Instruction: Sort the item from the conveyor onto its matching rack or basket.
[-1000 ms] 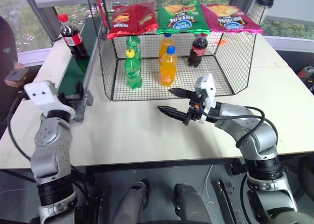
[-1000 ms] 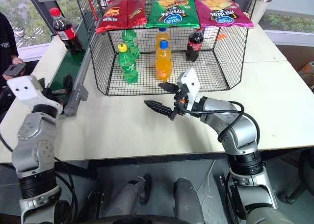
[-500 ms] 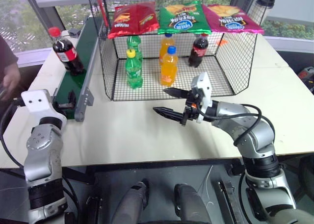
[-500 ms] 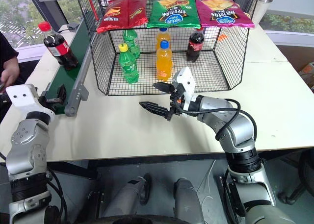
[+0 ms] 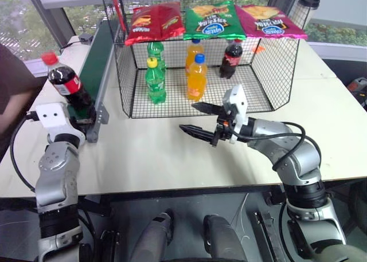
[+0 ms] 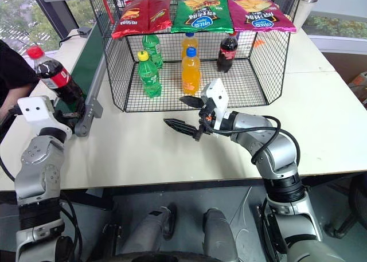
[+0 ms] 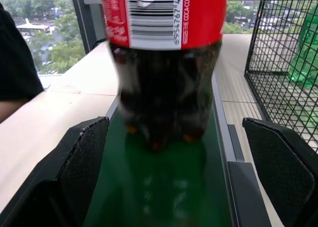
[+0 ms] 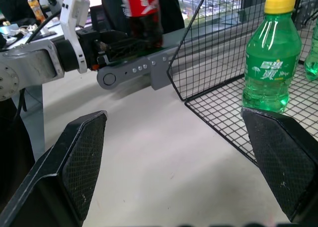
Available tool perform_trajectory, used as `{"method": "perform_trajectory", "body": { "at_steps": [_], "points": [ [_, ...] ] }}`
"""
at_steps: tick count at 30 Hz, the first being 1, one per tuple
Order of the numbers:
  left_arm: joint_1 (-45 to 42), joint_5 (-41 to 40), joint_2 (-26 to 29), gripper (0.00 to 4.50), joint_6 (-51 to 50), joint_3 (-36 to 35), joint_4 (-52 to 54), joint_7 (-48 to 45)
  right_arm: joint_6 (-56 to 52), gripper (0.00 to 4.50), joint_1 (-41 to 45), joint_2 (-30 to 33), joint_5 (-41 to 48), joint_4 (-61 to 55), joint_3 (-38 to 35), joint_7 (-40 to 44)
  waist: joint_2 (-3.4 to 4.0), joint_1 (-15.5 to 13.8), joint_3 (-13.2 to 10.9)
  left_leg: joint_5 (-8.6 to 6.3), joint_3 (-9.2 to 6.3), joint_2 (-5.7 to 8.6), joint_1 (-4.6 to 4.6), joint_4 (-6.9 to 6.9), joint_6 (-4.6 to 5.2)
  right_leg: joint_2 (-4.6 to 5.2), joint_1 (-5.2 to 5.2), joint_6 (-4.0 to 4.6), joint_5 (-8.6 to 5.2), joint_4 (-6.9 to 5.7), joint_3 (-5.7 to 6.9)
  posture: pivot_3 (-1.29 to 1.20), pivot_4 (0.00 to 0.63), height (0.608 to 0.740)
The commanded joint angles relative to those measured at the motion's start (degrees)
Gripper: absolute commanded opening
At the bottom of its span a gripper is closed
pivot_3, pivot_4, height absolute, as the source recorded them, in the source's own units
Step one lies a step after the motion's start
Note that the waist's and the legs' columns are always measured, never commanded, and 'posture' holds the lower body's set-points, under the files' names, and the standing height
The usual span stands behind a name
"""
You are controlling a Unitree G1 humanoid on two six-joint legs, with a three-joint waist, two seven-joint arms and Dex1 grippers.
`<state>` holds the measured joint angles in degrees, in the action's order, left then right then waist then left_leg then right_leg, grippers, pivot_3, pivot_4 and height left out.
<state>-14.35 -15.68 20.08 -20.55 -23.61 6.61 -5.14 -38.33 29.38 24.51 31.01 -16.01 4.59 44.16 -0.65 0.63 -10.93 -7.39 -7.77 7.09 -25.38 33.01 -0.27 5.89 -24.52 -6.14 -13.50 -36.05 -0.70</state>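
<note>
Pale desk (image 5: 172,159) by windows. Cola bottle (image 5: 70,88) upright at near end of conveyor (image 5: 94,61), between spread fingers of left end effector (image 7: 171,187), not gripped. Right end effector (image 5: 198,120) fingers apart, empty, before wire cage (image 5: 275,67).

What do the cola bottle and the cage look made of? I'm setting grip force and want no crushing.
Cola bottle: seemingly thin clear plastic, glossy, since dark liquid shows through; red printed label, red cap. Cage: apparently black coated metal wire, matte, an open grid you see bottles through. It looks rigid; the bottle probably gives.
</note>
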Motion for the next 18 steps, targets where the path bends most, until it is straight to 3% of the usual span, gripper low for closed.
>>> {"method": "perform_trajectory", "body": {
  "at_steps": [1,5,8,10,14,18],
  "points": [
    [-1.0,-0.1,0.3,4.5,1.5,-0.3,0.5,0.2,1.4,4.46,0.3,0.1,0.0,-1.9,-0.2,0.2,0.0,0.0,0.0,0.0,0.0,0.0,0.0,0.0,0.0,0.0,0.0,0.0,0.0,0.0,0.0,0.0,0.15,0.738],
    [-0.7,0.2,0.6,4.5,2.3,-0.2,0.0,-0.2,1.5,4.46,0.3,0.2,-0.3,-1.8,-0.4,0.2,0.0,-0.1,0.0,0.0,0.0,0.0,0.0,0.0,0.0,0.0,0.01,0.0,0.0,0.0,0.0,0.0,0.15,0.738],
    [-0.4,-0.8,0.1,3.76,4.1,-0.4,0.2,-1.5,1.6,4.5,0.4,0.2,-0.6,-1.7,-0.3,0.1,0.0,-0.2,0.0,0.0,0.0,0.0,0.0,0.01,0.0,0.0,0.01,0.0,0.0,0.0,0.0,0.0,0.15,0.738],
    [-1.0,-4.1,-0.7,3.02,3.7,-1.1,1.6,-2.9,1.6,4.5,0.3,0.2,-0.7,-1.7,-0.3,0.1,0.0,-0.2,0.0,0.0,0.0,0.0,0.0,0.01,0.0,0.0,0.01,0.0,0.0,0.0,0.01,0.0,0.15,0.738],
    [-2.0,-8.8,-0.5,3.01,1.2,-2.2,3.9,-4.2,1.5,4.5,0.3,0.4,-0.9,-1.8,-0.4,0.1,-0.01,-0.1,0.0,0.0,-0.01,0.0,-0.01,0.01,0.0,0.0,0.01,0.0,0.0,0.0,0.01,0.0,0.15,0.738],
    [-4.2,-11.8,3.4,3.01,-1.7,-0.5,5.1,-9.1,0.6,4.5,0.8,0.3,0.1,-2.7,-1.3,-0.2,-0.18,-0.2,-0.1,0.0,-0.02,0.0,-0.02,0.01,0.0,0.0,0.01,0.0,0.0,0.0,0.03,0.0,0.15,0.738]
  ]
}}
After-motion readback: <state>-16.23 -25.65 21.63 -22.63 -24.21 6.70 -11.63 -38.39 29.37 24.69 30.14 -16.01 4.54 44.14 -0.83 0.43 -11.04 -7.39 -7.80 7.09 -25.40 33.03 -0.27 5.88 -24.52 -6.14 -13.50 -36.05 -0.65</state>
